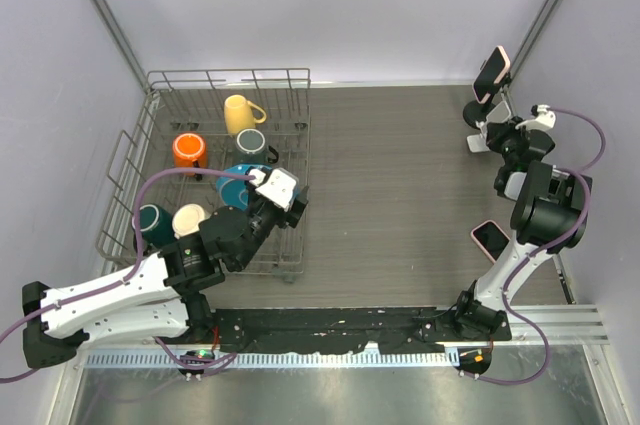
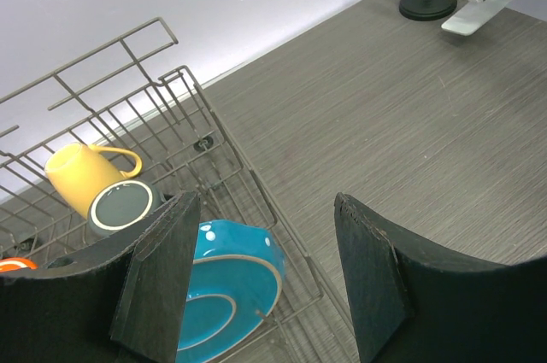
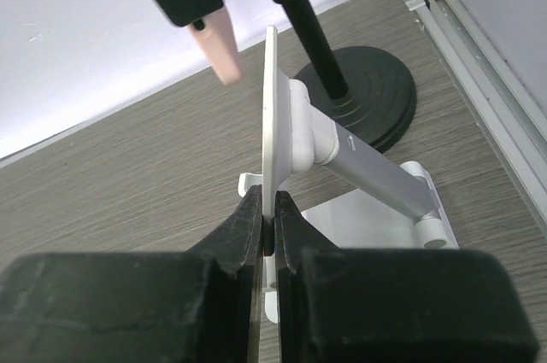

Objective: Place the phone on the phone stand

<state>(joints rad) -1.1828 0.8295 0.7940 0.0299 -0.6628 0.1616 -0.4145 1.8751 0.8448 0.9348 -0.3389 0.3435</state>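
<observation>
Overhead, two wrist close-ups (phone stand (image 3: 376,94) shared)

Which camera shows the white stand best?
Right wrist: the white stand fills the frame, its plate pinched by the right gripper. Top external shows little beyond its base; left wrist shows it small and far off.

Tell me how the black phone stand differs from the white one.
The black stand has a disc base and a thin post; the white stand has a flat base and a hinged silver arm. The black stand carries a pink phone; the white stand carries none, and the right hand pinches its plate. Both sit in the far right corner.
</observation>
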